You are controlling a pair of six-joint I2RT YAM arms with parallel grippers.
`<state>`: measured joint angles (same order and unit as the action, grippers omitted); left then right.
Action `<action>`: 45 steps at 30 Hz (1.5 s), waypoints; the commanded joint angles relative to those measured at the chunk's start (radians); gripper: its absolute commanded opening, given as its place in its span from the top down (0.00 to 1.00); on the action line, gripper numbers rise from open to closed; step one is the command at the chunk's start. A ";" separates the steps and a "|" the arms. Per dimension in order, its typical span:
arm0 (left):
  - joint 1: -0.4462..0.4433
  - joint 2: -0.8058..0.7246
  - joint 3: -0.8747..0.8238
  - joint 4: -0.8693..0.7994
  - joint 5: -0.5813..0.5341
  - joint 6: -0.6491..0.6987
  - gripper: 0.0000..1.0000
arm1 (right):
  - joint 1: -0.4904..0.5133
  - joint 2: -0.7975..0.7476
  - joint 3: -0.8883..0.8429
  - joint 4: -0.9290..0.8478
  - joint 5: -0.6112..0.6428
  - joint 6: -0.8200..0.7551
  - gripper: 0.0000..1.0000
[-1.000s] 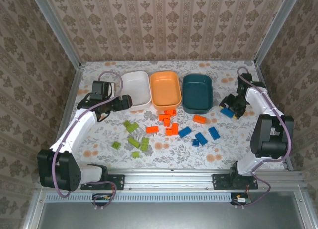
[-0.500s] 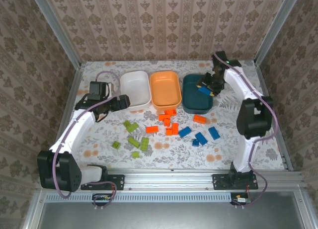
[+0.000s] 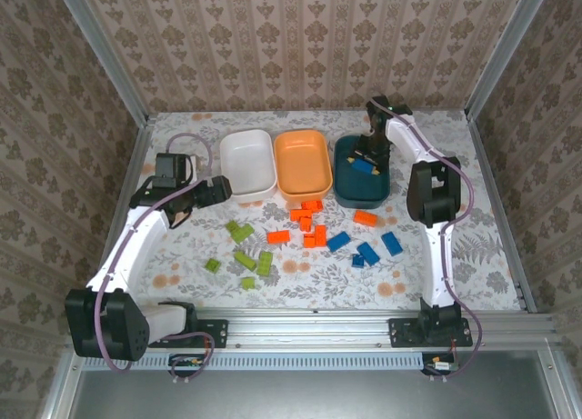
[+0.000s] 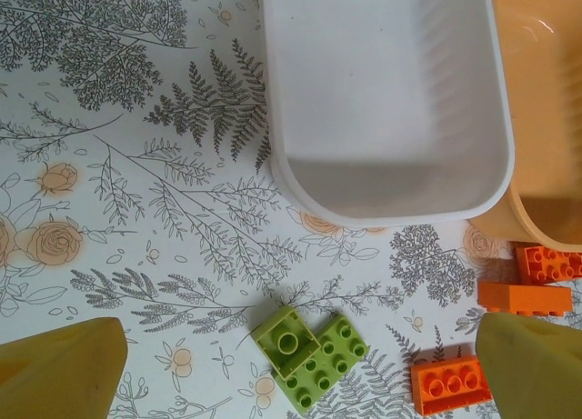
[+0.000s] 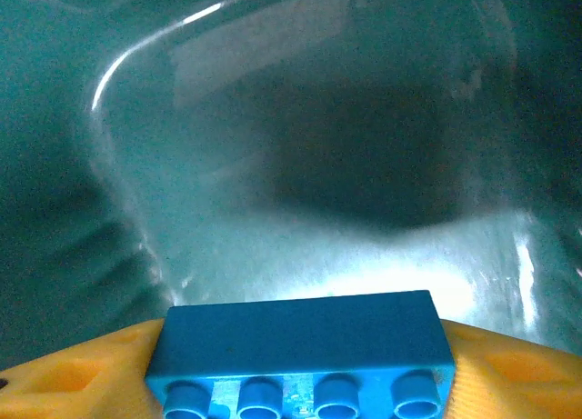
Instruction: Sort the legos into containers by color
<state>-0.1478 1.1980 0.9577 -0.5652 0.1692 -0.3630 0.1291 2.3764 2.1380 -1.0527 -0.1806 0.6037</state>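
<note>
Floral surface (image 3: 409, 274). Over the dark teal tub (image 3: 359, 199), the right gripper (image 3: 366, 157) has just swung in from the right side, grasping a blue brick (image 5: 300, 346), apparently ready to drop. Left gripper (image 3: 218, 189) hangs released above green bricks (image 4: 309, 355).

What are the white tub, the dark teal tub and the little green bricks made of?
White tub: looks like smooth, slightly shiny plastic, thin moulded rim. Dark teal tub: probably glossy plastic, bright light streaks on its wall. Green bricks: hard plastic, it seems, with crisp moulded studs.
</note>
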 commanded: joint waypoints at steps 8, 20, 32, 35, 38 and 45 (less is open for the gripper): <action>0.010 0.003 0.023 -0.023 0.010 0.007 0.00 | 0.000 0.006 0.168 -0.110 0.048 -0.022 0.20; 0.009 -0.017 0.008 0.033 0.056 -0.018 0.00 | 0.001 -0.500 -0.306 -0.126 0.034 -0.214 0.17; -0.011 0.000 -0.028 0.069 0.079 -0.037 0.00 | 0.056 -0.829 -0.952 -0.063 0.112 -0.424 0.26; -0.015 0.000 -0.017 0.055 0.068 -0.037 0.00 | 0.056 -0.809 -0.996 -0.032 0.123 -0.418 0.29; -0.016 -0.011 -0.014 0.042 0.061 -0.039 0.00 | 0.055 -0.770 -1.025 0.007 0.131 -0.402 0.31; -0.014 -0.050 -0.026 0.011 0.040 -0.032 0.00 | 0.055 -0.677 -1.028 0.041 0.155 -0.374 0.36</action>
<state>-0.1585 1.1824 0.9237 -0.5262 0.2241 -0.3897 0.1856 1.6695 1.1187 -1.0336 -0.0616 0.2142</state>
